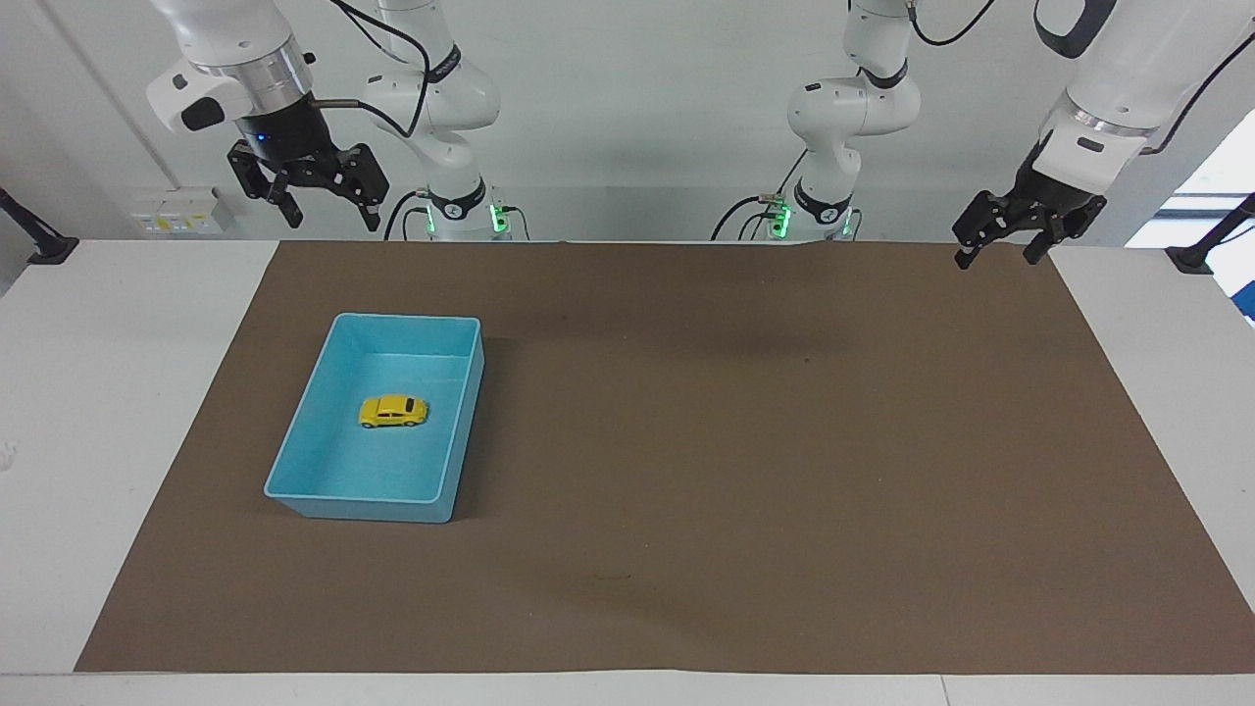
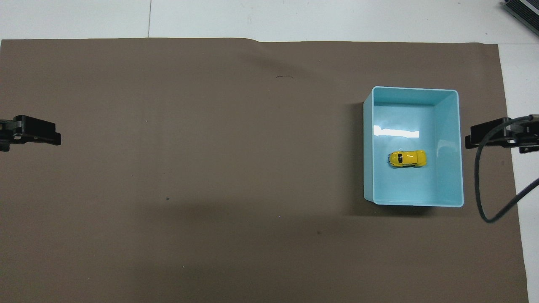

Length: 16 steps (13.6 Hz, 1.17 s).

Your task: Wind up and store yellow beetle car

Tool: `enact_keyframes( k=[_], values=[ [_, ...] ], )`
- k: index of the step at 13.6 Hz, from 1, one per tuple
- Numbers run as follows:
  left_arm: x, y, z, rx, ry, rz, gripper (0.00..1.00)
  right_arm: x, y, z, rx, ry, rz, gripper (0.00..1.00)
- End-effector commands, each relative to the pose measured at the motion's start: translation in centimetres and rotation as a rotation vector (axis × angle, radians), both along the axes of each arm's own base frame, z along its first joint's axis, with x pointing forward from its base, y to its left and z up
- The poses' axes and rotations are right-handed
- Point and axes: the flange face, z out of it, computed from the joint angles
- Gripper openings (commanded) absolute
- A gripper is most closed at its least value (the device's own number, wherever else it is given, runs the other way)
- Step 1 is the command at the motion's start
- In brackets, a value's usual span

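The yellow beetle car (image 1: 393, 411) (image 2: 407, 158) sits on its wheels on the floor of the light blue bin (image 1: 306, 431) (image 2: 368, 143), toward the right arm's end of the table. My right gripper (image 1: 329, 216) (image 2: 469, 142) hangs open and empty, high in the air over the right end of the mat, well apart from the bin. At the other end of the table my left gripper (image 1: 996, 257) (image 2: 57, 138) waits open and empty over the mat.
A brown mat (image 1: 686, 441) covers most of the white table (image 1: 118, 392). A black cable (image 2: 480, 185) loops down from the right arm beside the bin. The bin holds only the car.
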Motion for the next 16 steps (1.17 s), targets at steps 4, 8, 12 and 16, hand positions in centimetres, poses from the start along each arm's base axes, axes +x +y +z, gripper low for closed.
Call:
enact_keyframes(
  k=[4, 8, 12, 16],
  values=[
    [-0.3, 0.2, 0.6, -0.005, 0.007, 0.010, 1.00, -0.8, 0.5, 1.3, 0.014, -0.020, -0.006, 1.00],
    [-0.3, 0.2, 0.6, -0.005, 0.007, 0.010, 1.00, -1.0, 0.5, 1.6, 0.014, -0.027, -0.001, 1.00],
    [-0.3, 0.2, 0.6, -0.005, 0.007, 0.010, 1.00, -1.4, 0.9, 1.9, 0.015, -0.034, 0.010, 1.00],
    [-0.3, 0.1, 0.6, -0.005, 0.007, 0.009, 1.00, -1.5, 0.9, 1.9, 0.015, -0.032, 0.008, 1.00]
  ],
)
